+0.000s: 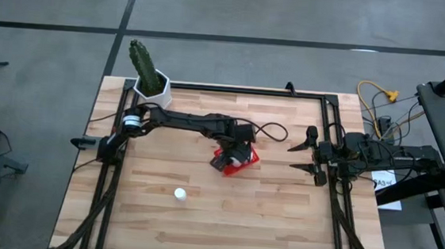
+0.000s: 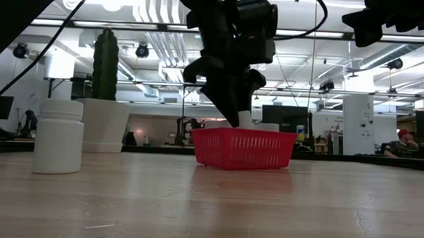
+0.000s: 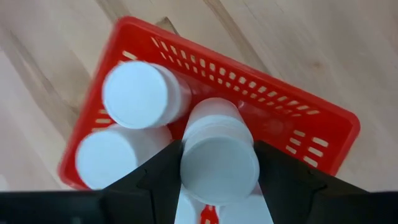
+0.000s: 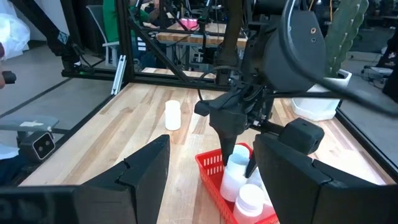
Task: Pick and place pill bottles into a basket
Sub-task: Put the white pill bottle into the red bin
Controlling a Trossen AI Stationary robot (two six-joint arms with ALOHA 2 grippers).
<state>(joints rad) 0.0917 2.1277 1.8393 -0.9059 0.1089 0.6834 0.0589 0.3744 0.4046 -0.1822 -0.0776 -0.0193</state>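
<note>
The red basket [image 1: 245,158] stands at mid-table and also shows in the low view [image 2: 243,149]. My left gripper [image 1: 232,159] is above it, shut on a white pill bottle [image 3: 219,163]. Other bottles stand inside the basket: one [image 3: 140,93] at a corner and another [image 3: 111,158] beside it. One more bottle [image 1: 180,193] stands upright on the wood, toward the near left of the basket. My right gripper [image 1: 306,156] is open and empty at the table's right edge. My left gripper pinches the bottle's side wall just below the cap [image 3: 186,149] between its two fingers [image 3: 163,171]. The fingers come from above, pointing down. The bottle's lower end reaches down into the basket [image 2: 245,122]; whether it rests on the bottom I cannot tell.
A white hexagonal pot with a green cactus [image 1: 152,87] stands at the table's far left corner. Black frame rails [image 1: 336,197] run along the table's sides. Bare wood lies near and to the right of the basket.
</note>
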